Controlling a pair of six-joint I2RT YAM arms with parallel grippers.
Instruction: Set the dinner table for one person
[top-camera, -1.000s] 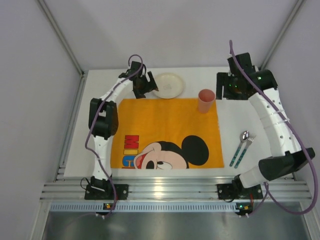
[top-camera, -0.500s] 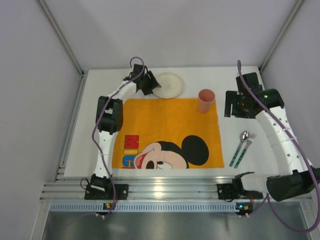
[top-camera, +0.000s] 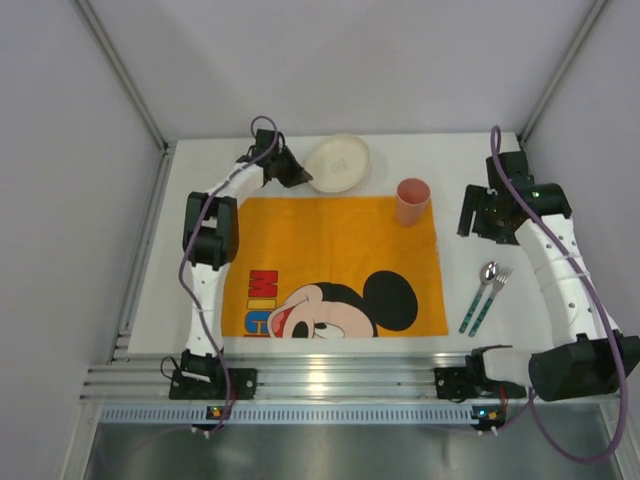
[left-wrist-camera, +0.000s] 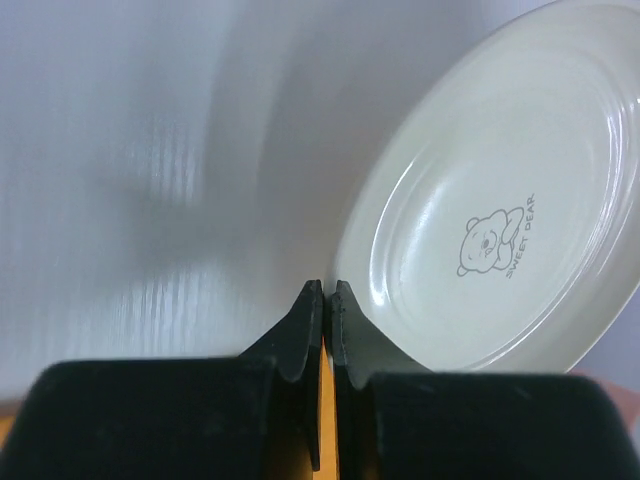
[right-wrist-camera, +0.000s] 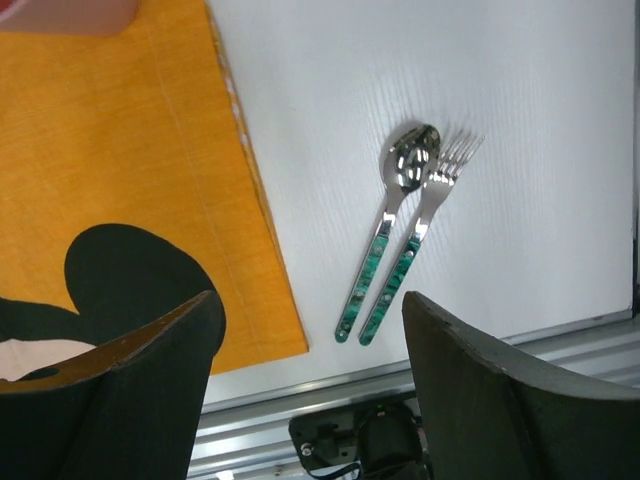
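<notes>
Pinched the plate (left-wrist-camera: 490, 230) rim in the left end effector (left-wrist-camera: 322, 290); probably needed slow, level carrying onto the placemat (top-camera: 330, 235)

One high view, two wrist views.
From high at 6 o'clock, steeply down on the whole dinner table (top-camera: 430, 155); left wrist, tight against the plate (left-wrist-camera: 480, 250) at 12 o'clock; right wrist, down on spoon (right-wrist-camera: 381, 243), fork (right-wrist-camera: 415, 240) and placemat (right-wrist-camera: 130, 130) edge at 3 o'clock, shared with overhead.

The plate (left-wrist-camera: 500, 250) runs off the right edge in the left wrist view, and the worktop (left-wrist-camera: 130, 170) behind it is blurry. The right wrist view's top edge cuts off the pink cup (right-wrist-camera: 65, 10).
</notes>
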